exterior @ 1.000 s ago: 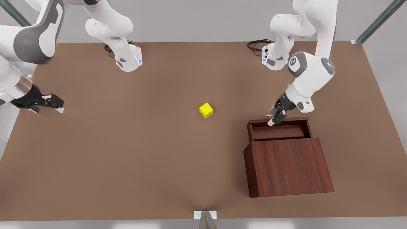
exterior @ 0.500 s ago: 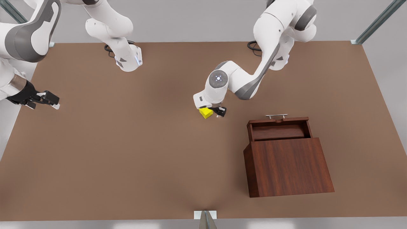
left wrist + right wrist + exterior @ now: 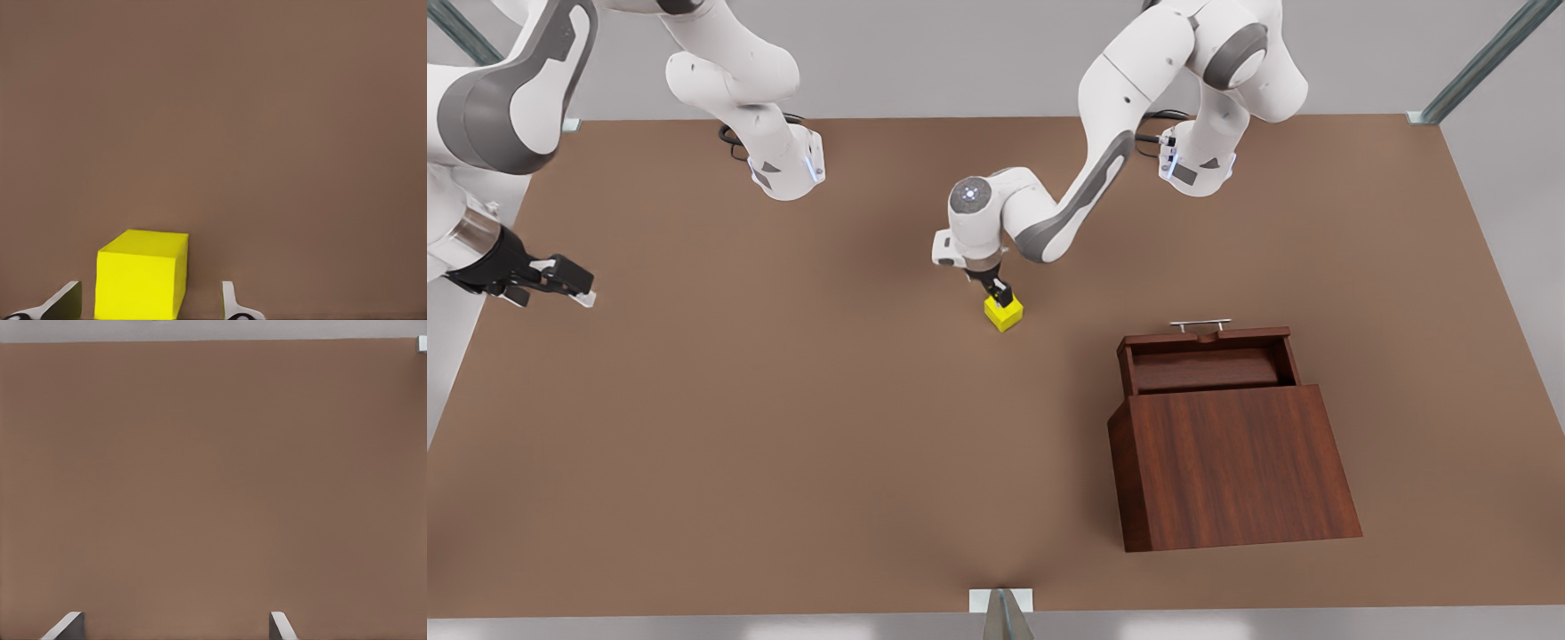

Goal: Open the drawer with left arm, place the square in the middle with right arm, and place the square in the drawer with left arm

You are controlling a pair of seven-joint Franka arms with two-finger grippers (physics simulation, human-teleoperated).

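- You have the left arm's black two-finger gripper down over the small bright yellow cube, which sits on the plain brown tabletop about mid-table.
- In the left wrist view the two pale fingertips stand apart with the cube between them, nearer one tip than the other. I see a gap on at least one side, so the pincer is spread and not yet clamped.
- That straddle suits a grasp: the cube rests flat, one face to the camera, so the pads can meet opposite faces squarely. Since it sits off-centre, expect one finger to touch first and nudge it.
- The shallow dark reddish-brown wooden drawer with its thin silver bar handle is pulled out from the boxy cabinet of the same wood, toward the front view's right. Its tray lies open to the top, ready to receive the cube, and is well apart from it.
- The right arm's gripper waits near the table edge at the front view's left, its fingers spread over bare tabletop, out of the way of the left arm's reach.
- The tabletop is matte, unmarked and even. A pale grey wall runs behind it, with slanted metal struts at the corners.
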